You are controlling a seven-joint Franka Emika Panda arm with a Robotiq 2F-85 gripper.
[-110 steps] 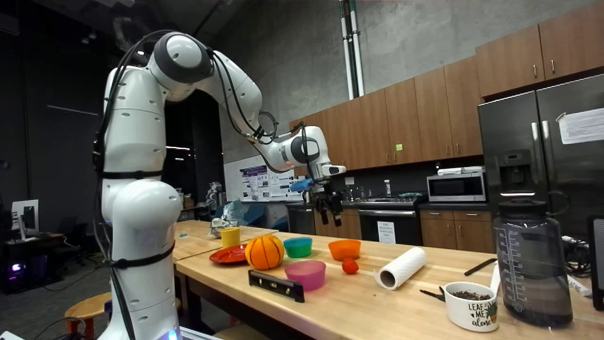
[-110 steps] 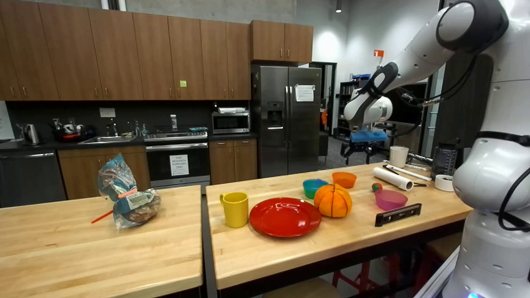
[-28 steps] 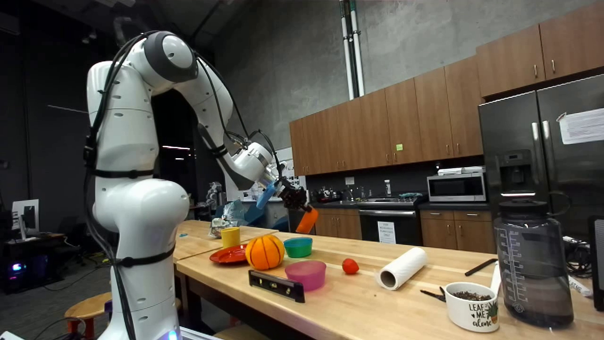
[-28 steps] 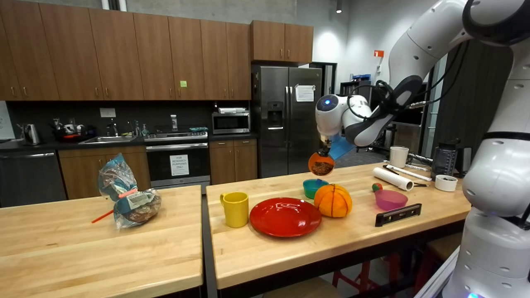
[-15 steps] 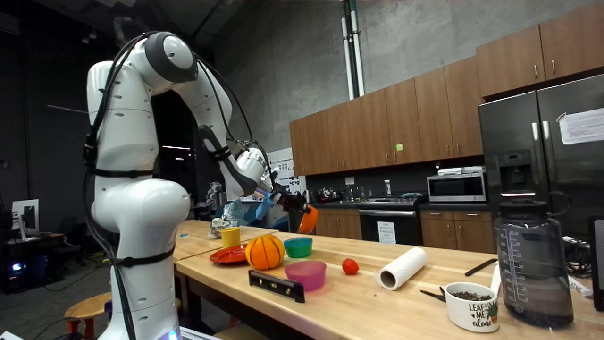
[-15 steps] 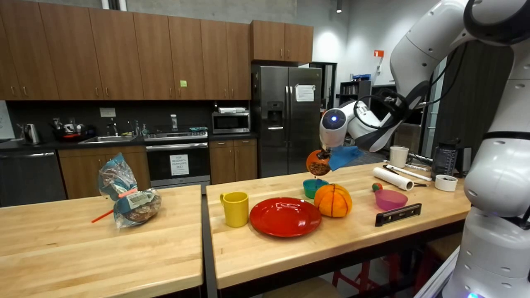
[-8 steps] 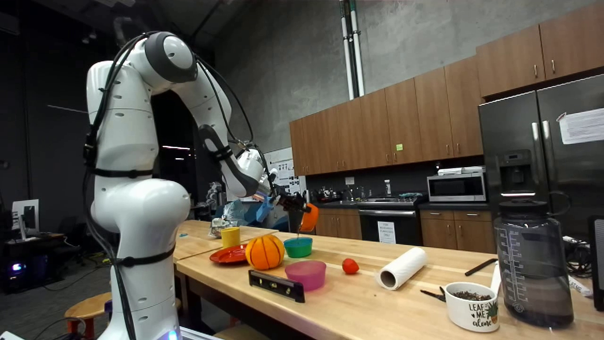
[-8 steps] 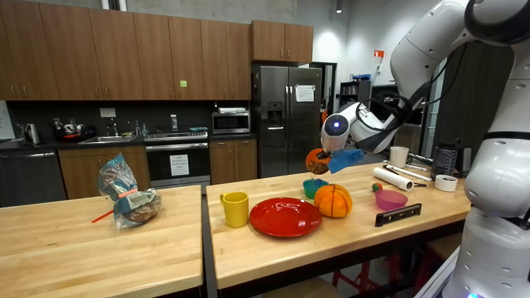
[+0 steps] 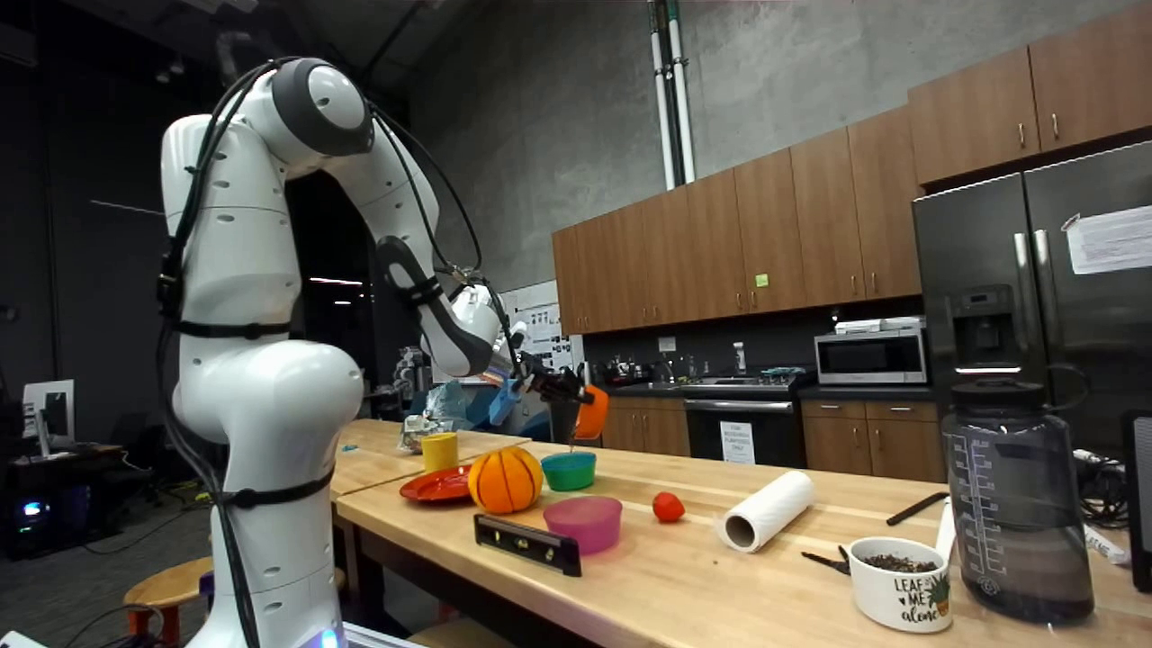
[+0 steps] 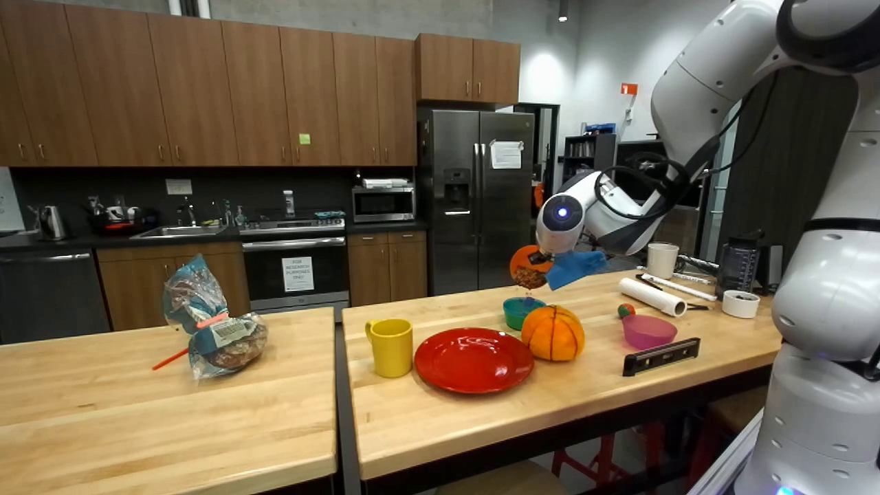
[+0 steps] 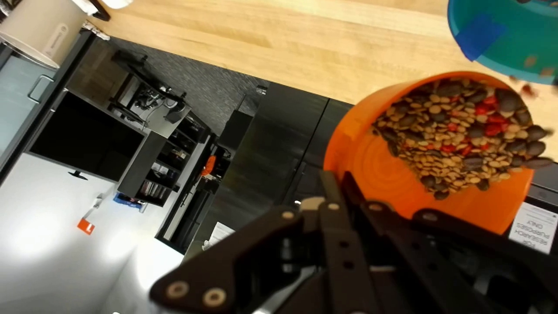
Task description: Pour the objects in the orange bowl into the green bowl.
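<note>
My gripper (image 11: 336, 173) is shut on the rim of the orange bowl (image 11: 368, 159), one finger inside the wall and one outside. The bowl hangs steeply tilted, its mouth turned downward. Brown, tan and red bean-like pieces (image 11: 453, 131) fill its lower side and spill over the lip. Right below, the green bowl (image 10: 517, 315) stands upright on the table; falling bits show above it in both exterior views. Some loose pieces (image 11: 528, 90) are blurred in mid-air in the wrist view, near the green bowl's rim (image 11: 518, 74). Most of the green bowl's inside is hidden.
Close to the green bowl sits an orange pumpkin (image 10: 553, 333), with a red plate (image 10: 474, 361) and yellow mug (image 10: 390, 347) beyond. A pink bowl (image 9: 583, 524), black level (image 9: 526, 544), small red object (image 9: 668, 508) and white paper roll (image 9: 767, 513) share the table.
The orange bowl was gripped, lifted off the table and carried over beside the green bowl. During the last second it has tipped further, and pieces have begun falling from it.
</note>
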